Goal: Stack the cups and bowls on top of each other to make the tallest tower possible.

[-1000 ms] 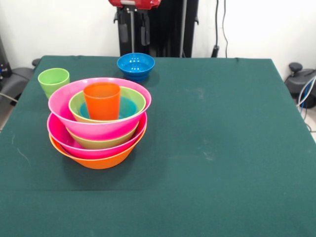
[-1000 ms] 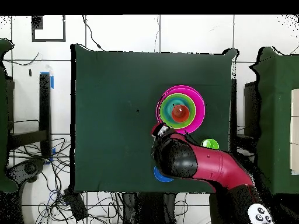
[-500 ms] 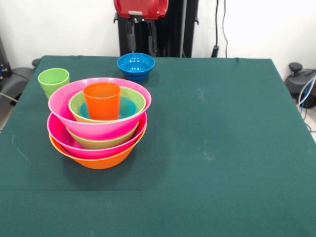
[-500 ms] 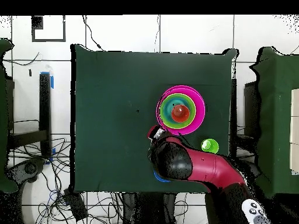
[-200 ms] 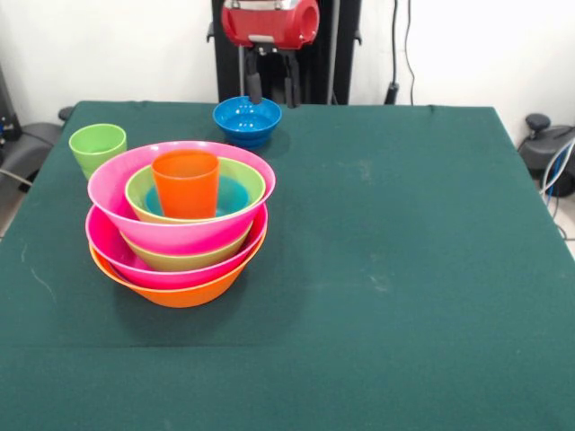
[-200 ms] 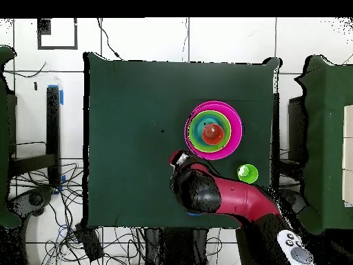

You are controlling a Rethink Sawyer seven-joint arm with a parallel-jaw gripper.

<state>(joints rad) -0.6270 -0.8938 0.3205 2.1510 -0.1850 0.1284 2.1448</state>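
Green cloth covers the table (image 5: 404,224); our gripper (image 5: 269,85), jaws parted and holding nothing, hangs in front of and to the right of the small blue bowl (image 5: 246,119) at the far edge, with the tower (image 5: 180,229) near the left edge.

The red arm (image 6: 227,197) covers the blue bowl (image 6: 195,212), beside the tower (image 6: 215,130).

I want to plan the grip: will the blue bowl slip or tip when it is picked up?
The blue bowl looks glossy, so the gripper may slip on it. It seems rigid and probably light. Being low and wide, it should hardly tip.
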